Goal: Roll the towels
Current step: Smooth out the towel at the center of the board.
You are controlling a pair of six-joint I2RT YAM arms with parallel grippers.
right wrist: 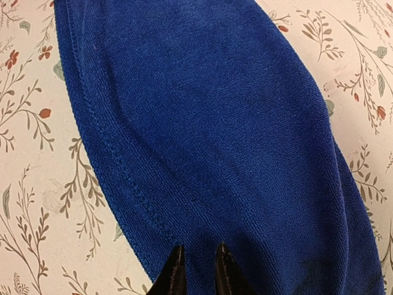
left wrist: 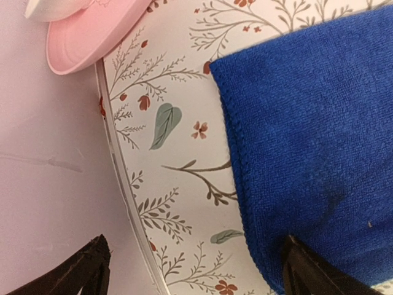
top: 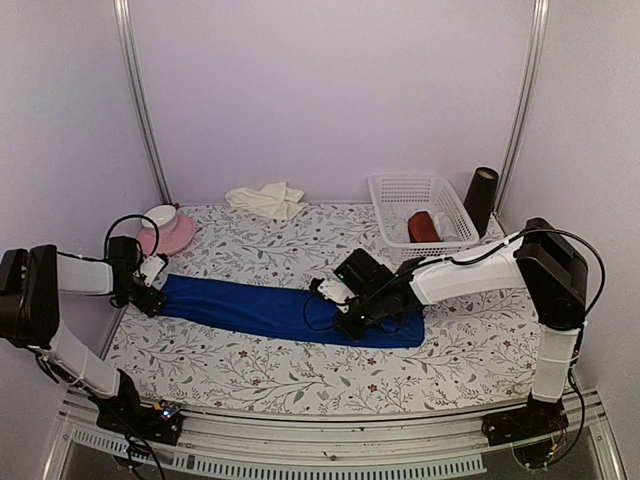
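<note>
The blue towel (top: 270,308) lies flat as a long strip across the floral table, from the left edge to the middle right. My left gripper (top: 150,288) is open wide at the strip's left end. In the left wrist view (left wrist: 195,243) one finger rests over the towel (left wrist: 307,123) and the other hangs past the table's edge. My right gripper (top: 348,322) is low over the towel's right part. Seen from the right wrist (right wrist: 198,249), its jaws stand a narrow gap apart above flat cloth (right wrist: 202,123), pinching nothing. The cream towel (top: 265,200) lies crumpled at the back.
A pink plate (top: 178,238) with a white cup stands at the back left, close to my left arm, and shows again in the left wrist view (left wrist: 86,37). A white basket (top: 385,205) holding a dark red roll (top: 422,227) stands back right, beside a black cylinder (top: 482,200).
</note>
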